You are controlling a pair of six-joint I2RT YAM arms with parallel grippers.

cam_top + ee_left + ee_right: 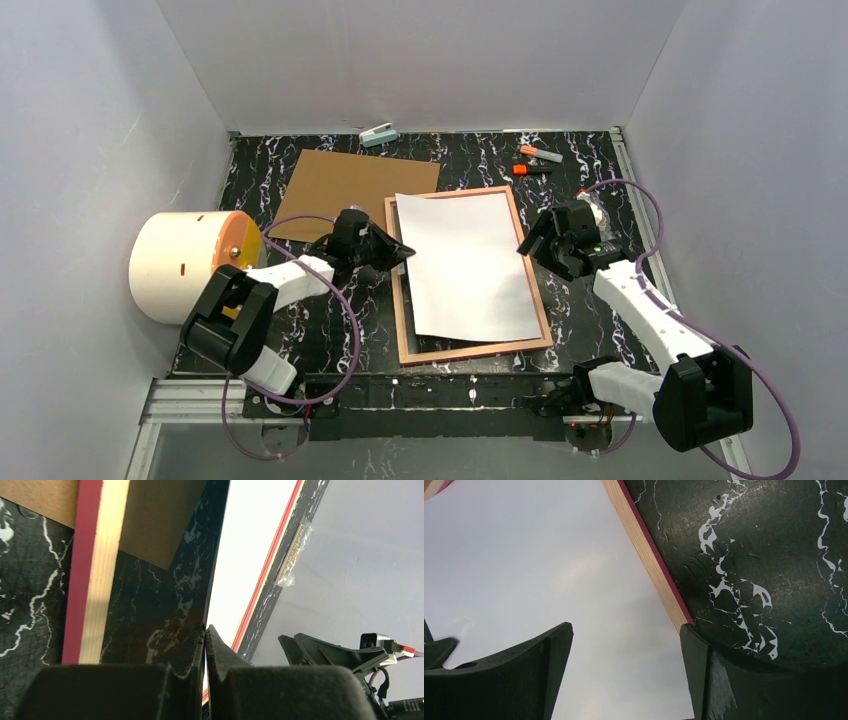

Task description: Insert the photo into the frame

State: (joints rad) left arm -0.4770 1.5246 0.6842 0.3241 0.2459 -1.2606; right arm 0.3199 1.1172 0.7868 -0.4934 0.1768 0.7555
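Left gripper (pixel 205 629): fully closed. Its tips meet on the left edge of the photo (pixel 465 265), which runs as a thin white sheet into the seam between them. Judged to be pinching the photo at about mid-length of that edge.

Right gripper (pixel 625 626): jaws wide apart, holding nothing. It straddles the right side of the frame (pixel 478 352), with one finger (pixel 524 665) over the photo and the other over the black table (pixel 460 160).

Photo: white back up, lying within the frame's outline. The frame lies back up on the table between the two arms. The photo extends rightward from the left gripper and leftward from the right gripper. Its long axis runs near to far, closely matching the frame's.

Fit: the far edge of the photo appears to sit on or hard against the far side of the frame. Seating in the recess cannot be confirmed.

Judgement: the left arm has control of the sheet. The next adjustment turns on squaring its long edges to the frame's sides. The right arm is placed to steady the frame.

Cardboard (pixel 355 190): on the table, far left of the frame, apart from both grippers.
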